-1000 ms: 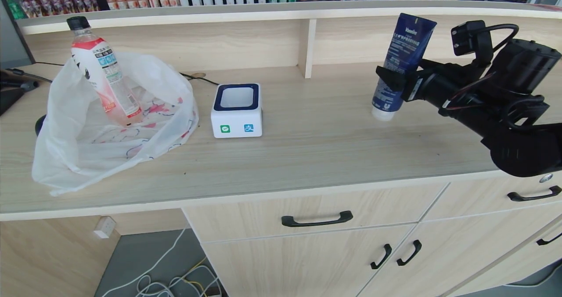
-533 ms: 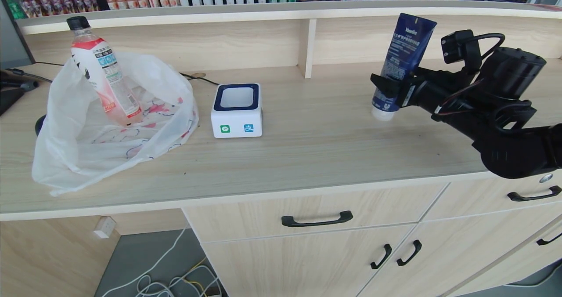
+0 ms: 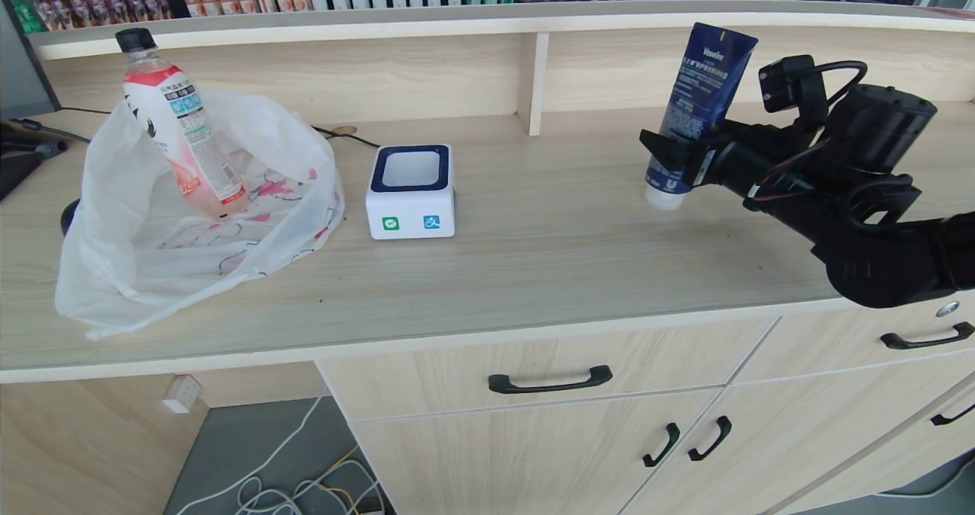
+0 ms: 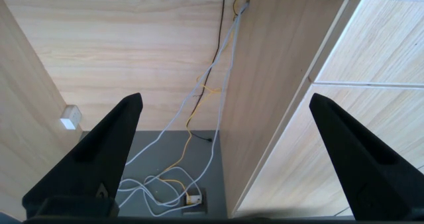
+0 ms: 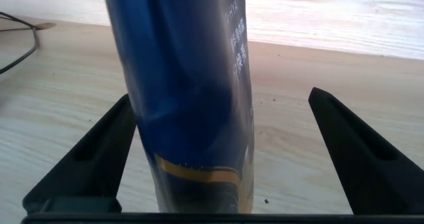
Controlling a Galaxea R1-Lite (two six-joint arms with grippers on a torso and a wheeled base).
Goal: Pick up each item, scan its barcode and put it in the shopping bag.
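Right gripper (image 3: 673,157) is straddling the blue tube (image 3: 704,73), jaws apart; tube is sitting off-centre, so closing is risking toppling it.

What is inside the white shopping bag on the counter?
A drink bottle leans inside the shopping bag, neck and cap sticking out. The bag's crumpled folds hide anything lying lower.

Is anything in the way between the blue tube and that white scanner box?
Nothing visible. Only bare counter lies between the blue tube and the scanner; the shopping bag sits beyond it.
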